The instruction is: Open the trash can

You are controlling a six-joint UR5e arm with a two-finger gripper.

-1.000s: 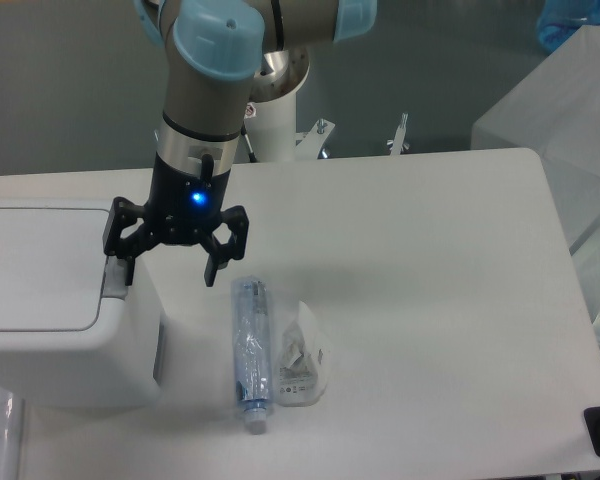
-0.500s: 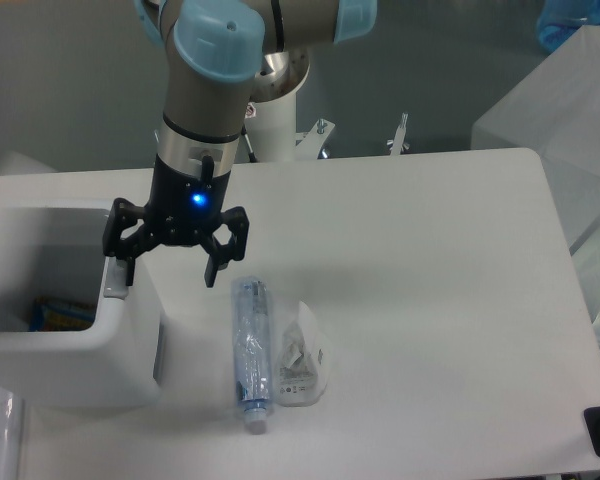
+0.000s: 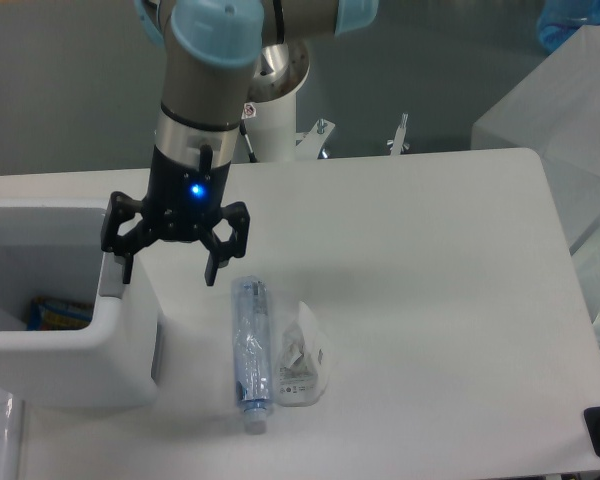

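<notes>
the large boxy white plastic trash can (image 3: 70, 370) with rounded corners sits at the left edge of the white desk (image 3: 430, 300), partly cut off by the frame. a second ago its flat white lid lay shut across the top; half a second ago the lid was gone from the opening, and now the inside lies open to view, with a blue and yellow packet (image 3: 55, 312) showing at the bottom of the bin. the lid itself cannot be seen in the current view, so how far it has swung back cannot be told.

the black two-finger hand (image 3: 170, 267) hangs over the right rim of the trash can with its fingers spread wide and nothing between them. its left finger points down at the grey push bar (image 3: 110, 280) on that rim, and it sits very slightly higher than a second ago; whether the tip presses on the bar or has just lifted clear cannot be told.

to the right of the trash can, on the desk, lie a clear plastic bottle (image 3: 249, 352) on its side and, touching its far side, a crumpled clear plastic bag (image 3: 301, 356); neither has moved.

judging by the exposed interior, the opening appears to be done, and what seems left is for the hand to draw up off the bar without the lid dropping shut.
</notes>
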